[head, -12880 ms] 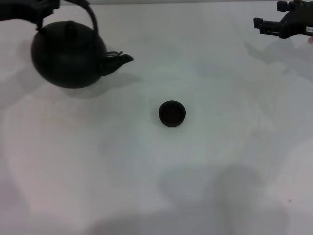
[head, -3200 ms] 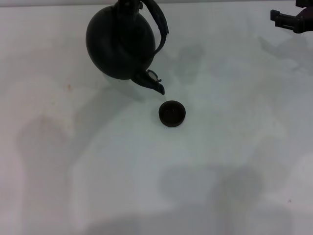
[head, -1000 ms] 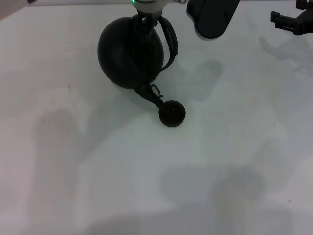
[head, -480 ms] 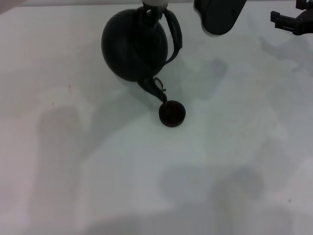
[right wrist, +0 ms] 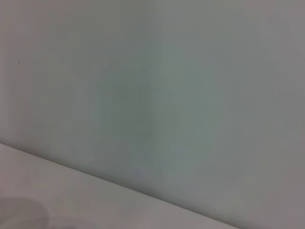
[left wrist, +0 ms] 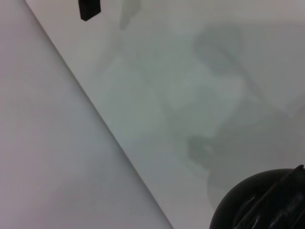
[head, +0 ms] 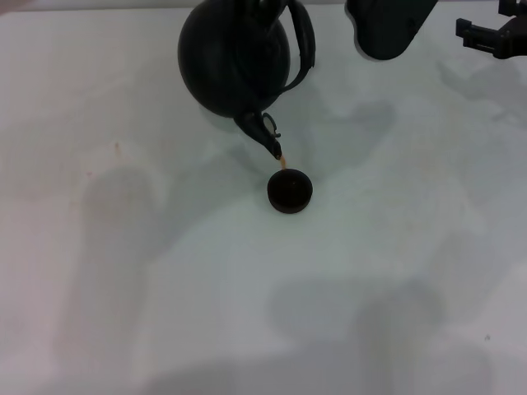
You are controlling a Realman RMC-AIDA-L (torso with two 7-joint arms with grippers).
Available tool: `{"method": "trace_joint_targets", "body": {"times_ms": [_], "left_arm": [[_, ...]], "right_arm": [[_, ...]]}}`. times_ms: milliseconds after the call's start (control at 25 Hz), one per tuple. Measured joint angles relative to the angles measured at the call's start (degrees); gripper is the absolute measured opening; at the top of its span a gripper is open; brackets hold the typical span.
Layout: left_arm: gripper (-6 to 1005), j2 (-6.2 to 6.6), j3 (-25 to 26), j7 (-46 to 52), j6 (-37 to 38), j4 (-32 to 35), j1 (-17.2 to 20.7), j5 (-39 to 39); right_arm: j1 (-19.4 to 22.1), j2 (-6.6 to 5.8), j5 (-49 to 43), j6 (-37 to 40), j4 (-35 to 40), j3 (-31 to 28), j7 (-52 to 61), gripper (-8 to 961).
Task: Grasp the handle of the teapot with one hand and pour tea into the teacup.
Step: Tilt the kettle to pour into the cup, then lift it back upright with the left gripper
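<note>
Pouring right now: the teapot (head: 235, 58) hangs tipped above the white bench (head: 165, 288), spout aimed down, and a thin amber thread of tea shows at the spout tip, just over the far rim of the teacup (head: 289, 191). The cup sits upright on the bench near the middle of the head view, close below the spout and not touching it. The handle (head: 301, 45) arcs round the pot's right side and runs up out of the top edge of the head view, so the left gripper carrying it is out of sight there, and I cannot tell how its fingers sit. The left wrist view catches only a dark curve of the pot at one corner. The right gripper (head: 492, 33) is parked at the far right corner, well apart from the action; it is wide open. So, by my reckoning: grasp done, lift done, tilt done, stream just starting. Left to do: fill the little cup, level the pot, set it down.
</note>
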State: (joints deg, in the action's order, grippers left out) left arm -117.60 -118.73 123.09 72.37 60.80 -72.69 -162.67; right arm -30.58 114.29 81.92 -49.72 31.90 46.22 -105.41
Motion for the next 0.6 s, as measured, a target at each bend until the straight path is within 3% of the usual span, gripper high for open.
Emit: {"method": "trace_joint_targets", "body": {"times_ms": [600], "left_arm": [[149,-0.42,-0.19,1.49,-0.46,0.93,-0.65,0.00]], "right_arm": [[-0.05,-0.26,0.00,0.90,0.00,-0.08,-0.15,856]]}}
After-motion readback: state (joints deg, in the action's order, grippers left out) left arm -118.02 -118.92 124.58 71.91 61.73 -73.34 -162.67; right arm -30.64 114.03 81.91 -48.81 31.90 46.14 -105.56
